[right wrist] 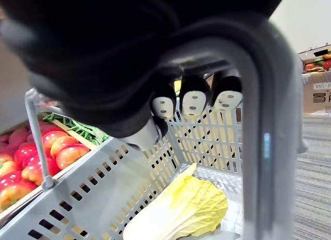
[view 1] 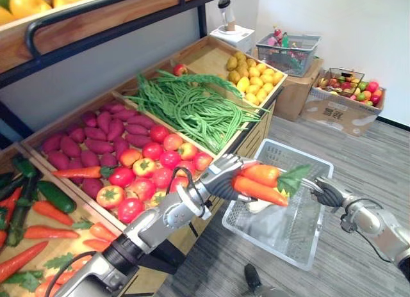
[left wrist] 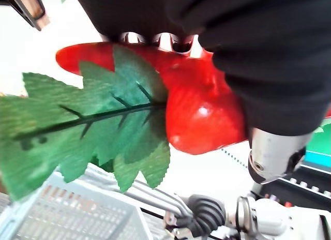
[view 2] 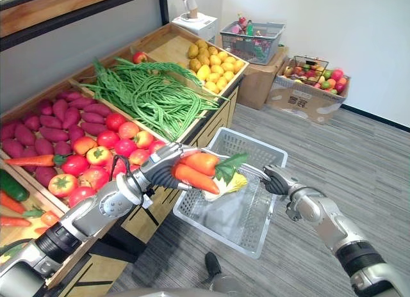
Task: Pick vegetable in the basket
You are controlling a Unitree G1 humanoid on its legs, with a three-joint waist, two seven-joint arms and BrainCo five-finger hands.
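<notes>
My left hand (view 1: 225, 176) is shut on two orange carrots (view 1: 259, 182) with green leaves (left wrist: 88, 121), held above the grey plastic basket (view 1: 301, 233). Close up, the carrots (left wrist: 201, 113) sit against the hand's dark cover. My right hand (view 2: 277, 180) is shut on the basket's grey handle (right wrist: 264, 147) and carries the basket off the floor. A pale yellow cabbage (right wrist: 181, 211) lies on the basket's floor, partly hidden under the carrots from above.
A wooden produce stand (view 1: 253, 127) at my left holds tomatoes (view 1: 150, 172), purple sweet potatoes (view 1: 96, 140), green beans (view 1: 192, 108), lemons (view 1: 253, 76) and more carrots (view 1: 45, 233). Cardboard boxes (view 1: 339, 111) and another basket (view 1: 288, 54) stand by the far wall.
</notes>
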